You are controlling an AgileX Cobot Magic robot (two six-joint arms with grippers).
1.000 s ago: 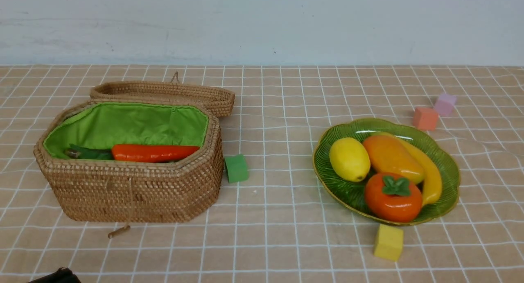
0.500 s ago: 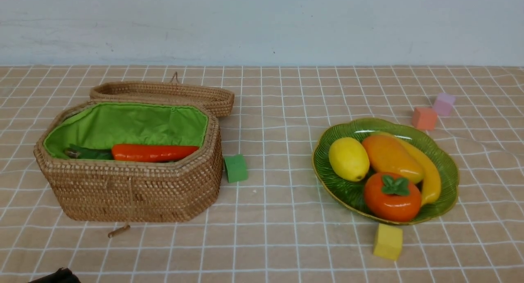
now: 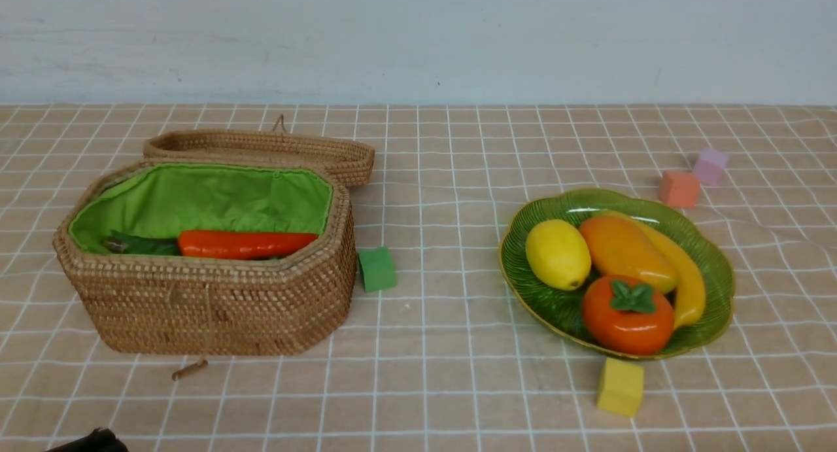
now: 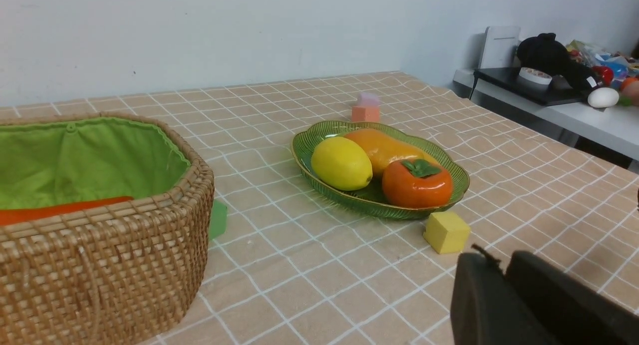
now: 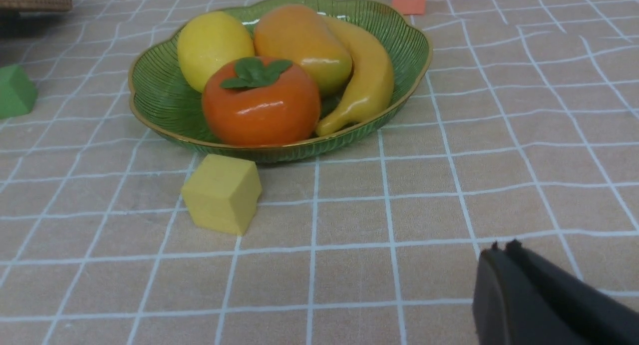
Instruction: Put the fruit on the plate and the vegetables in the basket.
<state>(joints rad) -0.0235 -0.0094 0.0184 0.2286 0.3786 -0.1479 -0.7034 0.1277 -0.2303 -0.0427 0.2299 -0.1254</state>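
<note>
Checked tan cloth (image 3: pixel 444 347) covers the table in front of me, with a pale wall behind. On my right side sits the green plate (image 3: pixel 713 256), and all four fruits lie in it: the lemon (image 3: pixel 558 254) toward the basket, the mango (image 3: pixel 624 250) beside it, the banana (image 3: pixel 686 278) curving along the far edge, and the persimmon (image 3: pixel 628 314) at the near rim, touching the mango. On my left stands the wicker basket (image 3: pixel 216 308), open, its lid (image 3: pixel 261 148) lying just behind it. Inside, against the green lining, the carrot (image 3: pixel 245 243) lies lengthwise over a dark green vegetable that shows toward my left; whatever else lies under it I cannot make out. A green cube (image 3: pixel 377 269) rests just beside the basket, a yellow cube (image 3: pixel 620 386) just in front of the plate, and an orange cube (image 3: pixel 679 188) and a pink cube (image 3: pixel 710 166) behind the plate. My right gripper (image 5: pixel 501 247) hovers low over the cloth near the yellow cube, jaws pressed together and empty. My left gripper (image 4: pixel 491 260) holds nothing; its jaws look nearly together, but I cannot tell for sure.
</note>
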